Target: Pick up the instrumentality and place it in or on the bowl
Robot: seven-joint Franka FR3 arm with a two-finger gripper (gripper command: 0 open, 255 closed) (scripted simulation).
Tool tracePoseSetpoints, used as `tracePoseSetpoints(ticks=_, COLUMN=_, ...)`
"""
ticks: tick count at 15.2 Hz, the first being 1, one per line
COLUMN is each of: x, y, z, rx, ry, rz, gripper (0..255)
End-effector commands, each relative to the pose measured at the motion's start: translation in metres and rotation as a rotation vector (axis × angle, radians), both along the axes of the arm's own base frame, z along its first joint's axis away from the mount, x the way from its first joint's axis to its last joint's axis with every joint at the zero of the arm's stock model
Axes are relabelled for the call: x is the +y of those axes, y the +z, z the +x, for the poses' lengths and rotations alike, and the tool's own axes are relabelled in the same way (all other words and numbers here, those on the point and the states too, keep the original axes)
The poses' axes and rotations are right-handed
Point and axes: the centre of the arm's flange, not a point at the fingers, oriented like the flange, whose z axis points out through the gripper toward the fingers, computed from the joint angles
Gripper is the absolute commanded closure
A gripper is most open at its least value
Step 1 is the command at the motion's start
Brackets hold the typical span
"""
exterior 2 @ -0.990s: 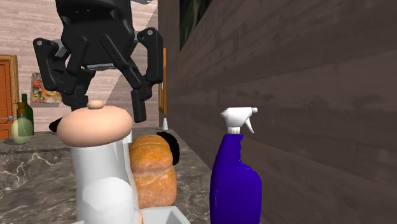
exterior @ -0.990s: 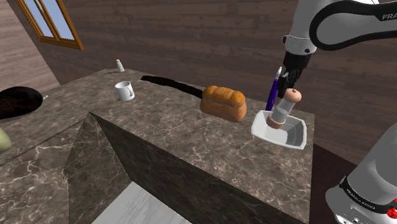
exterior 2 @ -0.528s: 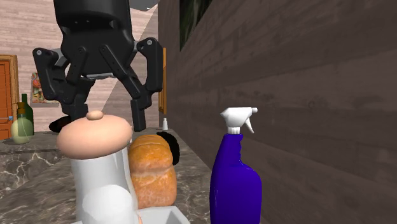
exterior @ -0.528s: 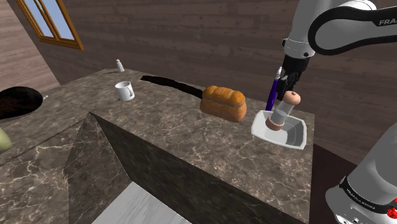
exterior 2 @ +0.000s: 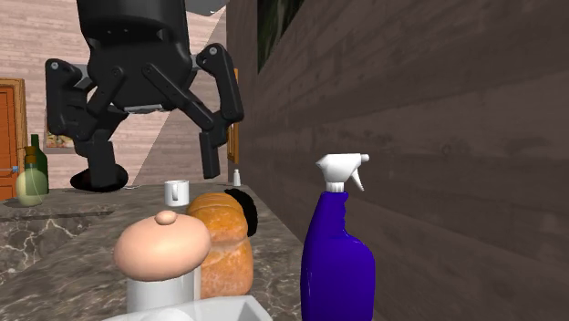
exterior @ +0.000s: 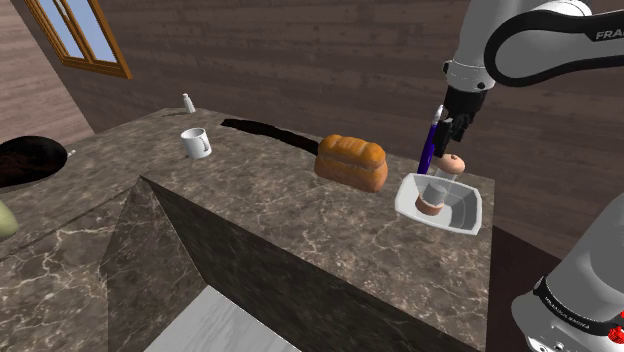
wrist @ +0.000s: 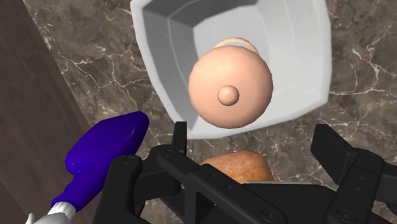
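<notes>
**Shaker in the bowl, straight under my open hand**

My black two-finger gripper (exterior 2: 157, 173) hangs open and empty, jaws spread wide and touching nothing. The pale cylindrical shaker with a round peach-coloured cap (wrist: 230, 89) stands inside the white square-sided bowl (wrist: 159, 38), so by my reading the placing is done.

What matters now is the line between us. The shaker lies directly ahead of my gripper (wrist: 251, 130) along the hand's own axis. Its long axis points back up at my palm, so from the wrist I look down onto the cap's knob, nearly centred between my fingers but set a little forward of them. From the shoulder view the shaker (exterior: 438, 188) leans a little in the bowl (exterior: 470, 205), its cap tipped up towards my gripper (exterior: 455, 130) — close beneath it, yet apart.

I judge the safe way out to be back along that same axis. A sideways drift could clip the cap and topple it.

The deep blue spray bottle with a white trigger (exterior 2: 337, 264) stands just beside the bowl on the wall side. The brown bread loaf (exterior: 351, 162) sits on the dark veined marble counter (exterior: 300, 220) on the other side — neither is in my path upward.
</notes>
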Motion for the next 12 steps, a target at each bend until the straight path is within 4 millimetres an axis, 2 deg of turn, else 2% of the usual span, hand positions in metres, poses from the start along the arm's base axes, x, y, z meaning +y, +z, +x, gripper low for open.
tracePoseSetpoints(ticks=1, x=0.001, y=0.013, z=-0.001, rx=0.000, ry=0.000, rz=0.000, gripper=0)
tracePoseSetpoints(ticks=4, x=0.004, y=0.050, z=-0.002, rx=0.000, ry=0.000, rz=0.000, gripper=0)
tracePoseSetpoints(ticks=12, x=0.004, y=0.050, z=-0.002, rx=0.000, ry=0.000, rz=0.000, gripper=0)
